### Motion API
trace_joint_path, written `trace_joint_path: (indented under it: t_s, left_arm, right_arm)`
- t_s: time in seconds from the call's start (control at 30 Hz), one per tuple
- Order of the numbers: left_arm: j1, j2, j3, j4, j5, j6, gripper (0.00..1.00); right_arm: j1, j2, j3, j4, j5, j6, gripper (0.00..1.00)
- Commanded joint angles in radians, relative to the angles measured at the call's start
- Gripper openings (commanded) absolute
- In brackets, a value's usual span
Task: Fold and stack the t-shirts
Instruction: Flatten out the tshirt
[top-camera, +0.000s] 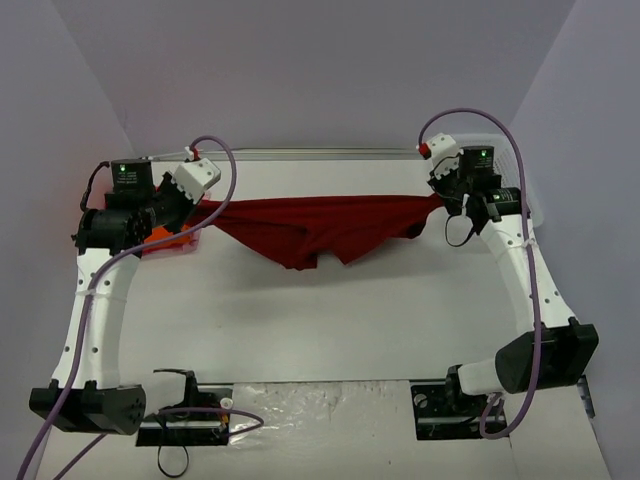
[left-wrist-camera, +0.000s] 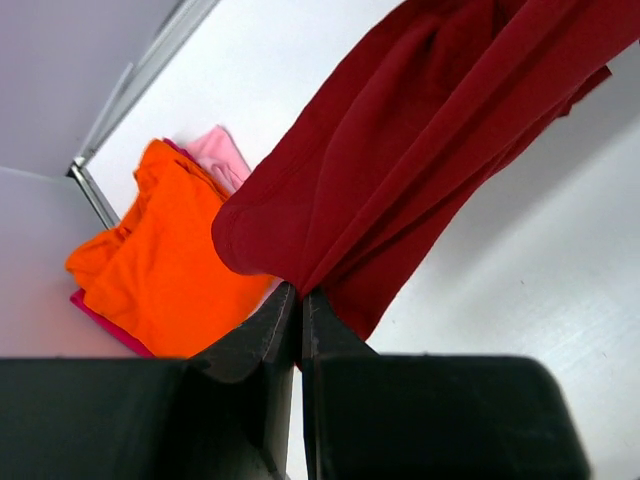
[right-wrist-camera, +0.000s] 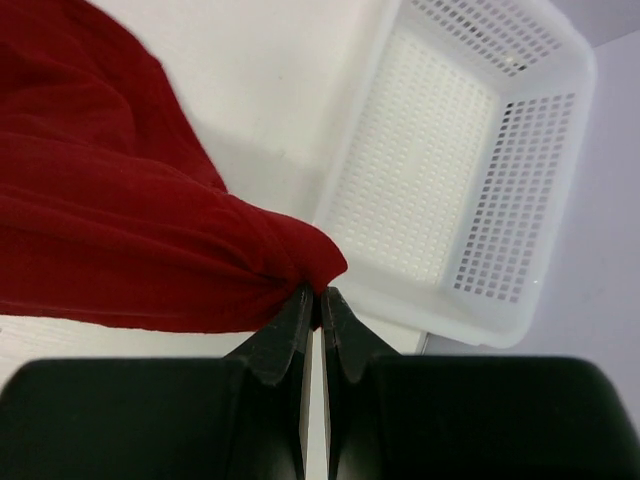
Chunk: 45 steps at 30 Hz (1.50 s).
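The dark red t-shirt (top-camera: 320, 228) hangs stretched between both arms above the table, its middle sagging toward the surface. My left gripper (left-wrist-camera: 301, 292) is shut on the shirt's left end (left-wrist-camera: 400, 170). At the shirt's right end (right-wrist-camera: 130, 230) my right gripper (right-wrist-camera: 318, 293) is shut on a bunched corner. A folded orange t-shirt (left-wrist-camera: 160, 250) lies on a pink t-shirt (left-wrist-camera: 222, 155) at the back left of the table, just under my left gripper (top-camera: 200, 207). My right gripper (top-camera: 440, 197) is at the back right.
A white plastic mesh basket (right-wrist-camera: 470, 170) stands at the back right, beside my right gripper. Grey walls close in the table at the back and both sides. The arm bases sit at the near edge.
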<state>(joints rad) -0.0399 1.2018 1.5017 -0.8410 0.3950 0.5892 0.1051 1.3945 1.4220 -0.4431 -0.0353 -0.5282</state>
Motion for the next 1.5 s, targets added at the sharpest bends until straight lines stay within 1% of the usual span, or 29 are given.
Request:
trace_joint_path:
  t_s: [0.0, 0.17, 0.23, 0.4, 0.57, 0.73, 0.87, 1.0, 1.07, 1.13, 1.17, 1.2, 1.3, 1.33, 1.37, 1.4, 1.43, 1.47]
  left_arm:
    - [0.008, -0.025, 0.032, -0.113, -0.044, 0.027, 0.02]
    - [0.008, -0.073, 0.052, -0.122, -0.045, 0.008, 0.02]
    - [0.009, -0.087, 0.055, -0.109, -0.042, -0.025, 0.02]
    - [0.008, -0.18, 0.035, -0.008, -0.007, -0.109, 0.02]
    - [0.009, -0.269, 0.052, 0.048, -0.005, -0.173, 0.02]
    - [0.008, -0.289, 0.117, 0.036, -0.002, -0.207, 0.02]
    - [0.011, -0.272, 0.14, 0.06, -0.018, -0.223, 0.02]
    - [0.009, -0.223, 0.132, 0.121, -0.056, -0.244, 0.02]
    - [0.011, -0.177, 0.108, 0.172, -0.088, -0.256, 0.02]
    - [0.009, -0.112, 0.092, 0.198, -0.113, -0.258, 0.02]
    - [0.009, -0.088, 0.085, 0.239, -0.122, -0.261, 0.02]
    - [0.008, -0.064, 0.077, 0.258, -0.13, -0.261, 0.02]
    - [0.005, 0.065, 0.052, 0.332, -0.159, -0.253, 0.02]
    - [0.003, 0.141, 0.048, 0.371, -0.165, -0.249, 0.02]
    - [0.002, 0.183, 0.042, 0.393, -0.173, -0.241, 0.02]
    - [0.0, 0.274, 0.045, 0.416, -0.185, -0.238, 0.02]
    - [-0.005, 0.329, 0.051, 0.454, -0.188, -0.226, 0.02]
    - [-0.006, 0.382, 0.078, 0.473, -0.194, -0.221, 0.02]
  right_arm:
    - [-0.015, -0.034, -0.058, -0.022, -0.006, -0.029, 0.0]
    - [-0.018, -0.095, -0.115, -0.031, -0.038, -0.042, 0.0]
    - [-0.018, -0.118, -0.126, -0.031, -0.051, -0.039, 0.0]
    - [-0.019, -0.167, -0.126, -0.031, -0.097, -0.042, 0.0]
    - [-0.021, -0.236, -0.087, -0.034, -0.107, -0.041, 0.0]
    - [-0.021, -0.314, -0.037, -0.036, -0.147, -0.032, 0.0]
    - [-0.021, -0.324, 0.017, -0.032, -0.173, -0.009, 0.0]
    - [-0.021, -0.249, 0.066, -0.016, -0.166, 0.025, 0.0]
    - [-0.021, -0.209, 0.066, 0.02, -0.143, 0.031, 0.0]
    - [-0.022, -0.138, 0.068, 0.059, -0.127, 0.04, 0.0]
    - [-0.021, -0.109, 0.072, 0.072, -0.12, 0.043, 0.0]
    - [-0.021, -0.047, 0.08, 0.086, -0.118, 0.045, 0.0]
    - [-0.019, 0.09, 0.117, 0.115, -0.104, 0.059, 0.0]
    - [-0.019, 0.122, 0.135, 0.128, -0.091, 0.069, 0.0]
    - [-0.019, 0.158, 0.144, 0.139, -0.068, 0.073, 0.0]
    - [-0.019, 0.226, 0.155, 0.159, -0.055, 0.073, 0.0]
    - [-0.018, 0.262, 0.176, 0.173, -0.04, 0.083, 0.0]
    - [-0.018, 0.34, 0.193, 0.188, -0.011, 0.083, 0.0]
